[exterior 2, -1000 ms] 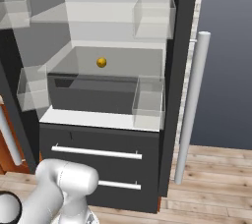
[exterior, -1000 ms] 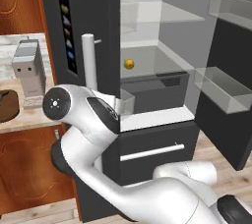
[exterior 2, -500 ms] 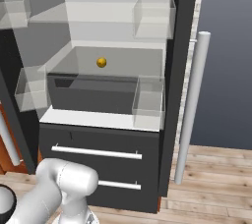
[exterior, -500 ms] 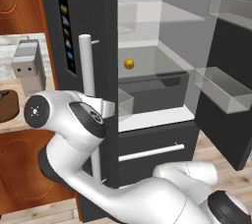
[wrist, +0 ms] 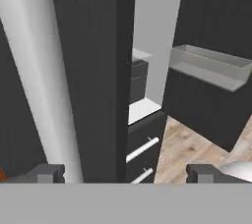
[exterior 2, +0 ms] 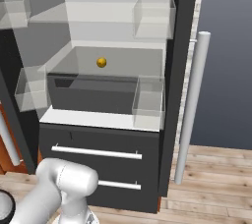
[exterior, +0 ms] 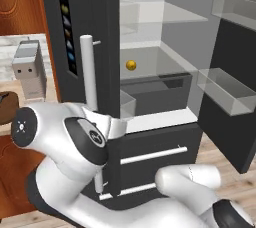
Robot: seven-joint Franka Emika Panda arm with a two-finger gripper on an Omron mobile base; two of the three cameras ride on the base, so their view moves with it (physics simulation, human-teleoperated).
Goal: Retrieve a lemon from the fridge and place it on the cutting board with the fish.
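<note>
The fridge [exterior: 85,32] stands with both doors swung wide. Its left door's white bar handle [exterior: 89,74] is right in front of my hand. The lemon [exterior: 130,65] lies alone on a pale inner shelf behind a dark bin, and it is also seen as lemon [exterior 2: 101,62]. My gripper [wrist: 125,174] is open, its fingertips [wrist: 49,173] set far apart. The left door's edge and handle [wrist: 44,80] stand between them, and nothing is held. A dark brown cutting board [exterior: 6,108] peeks in at the left edge. The fish is out of view.
The open right door [exterior: 235,97] carries clear bins and juts toward me. Two dark drawers with white handles [exterior 2: 98,153] sit below the shelf. A grey boxy appliance [exterior: 30,67] stands on the counter beside wooden cabinets [exterior: 20,2]. My own arm [exterior: 65,147] crowds the foreground.
The gripper has gone from shut to wide open. The arm's big joint has swung left and lower in the left base view. Lemon and right door are unmoved; the left door has swung slightly further open.
</note>
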